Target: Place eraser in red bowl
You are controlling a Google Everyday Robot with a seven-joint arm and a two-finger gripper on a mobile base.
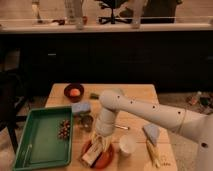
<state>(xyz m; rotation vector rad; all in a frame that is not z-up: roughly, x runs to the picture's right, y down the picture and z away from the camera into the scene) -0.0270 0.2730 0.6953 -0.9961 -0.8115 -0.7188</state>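
Note:
The red bowl (105,159), wide, shallow and orange-red, sits at the table's front edge, left of a white cup. My gripper (98,145) slants down into it from the white arm that comes in from the right. The eraser (91,154), a small tan-faced block with dark edges, lies tilted inside the bowl at the gripper's tip. The fingers look closed on its upper end. Whether the lower end touches the bowl's floor is not visible.
A green tray (35,145) holding small dark items stands at the left. Behind the red bowl are a metal cup (86,123), a pale blue block (81,107) and a dark maroon bowl (74,92). The white cup (127,145), a blue-grey cloth (151,133) and a yellowish item (153,153) lie to the right.

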